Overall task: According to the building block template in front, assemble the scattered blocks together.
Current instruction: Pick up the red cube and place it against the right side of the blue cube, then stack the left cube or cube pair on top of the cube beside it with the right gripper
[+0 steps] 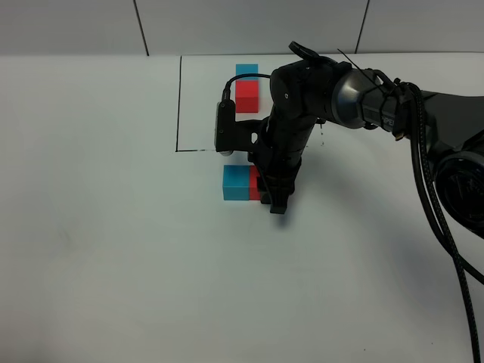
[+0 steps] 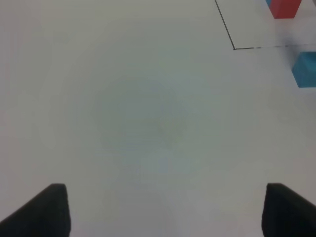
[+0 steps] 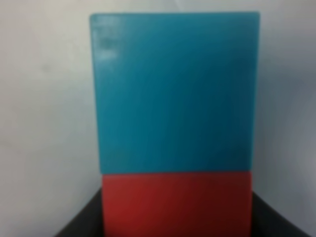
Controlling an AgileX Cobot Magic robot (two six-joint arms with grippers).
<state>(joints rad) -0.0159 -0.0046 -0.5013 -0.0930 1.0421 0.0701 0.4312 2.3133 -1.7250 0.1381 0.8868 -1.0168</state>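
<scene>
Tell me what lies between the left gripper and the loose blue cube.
Only bare table from left gripper to blue cube, in the left wrist view.

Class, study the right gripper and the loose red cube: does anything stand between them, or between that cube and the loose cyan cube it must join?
Nothing visible does. The right gripper has its fingers on either side of the red cube, which sits flush against the cyan cube, no gap.
</scene>
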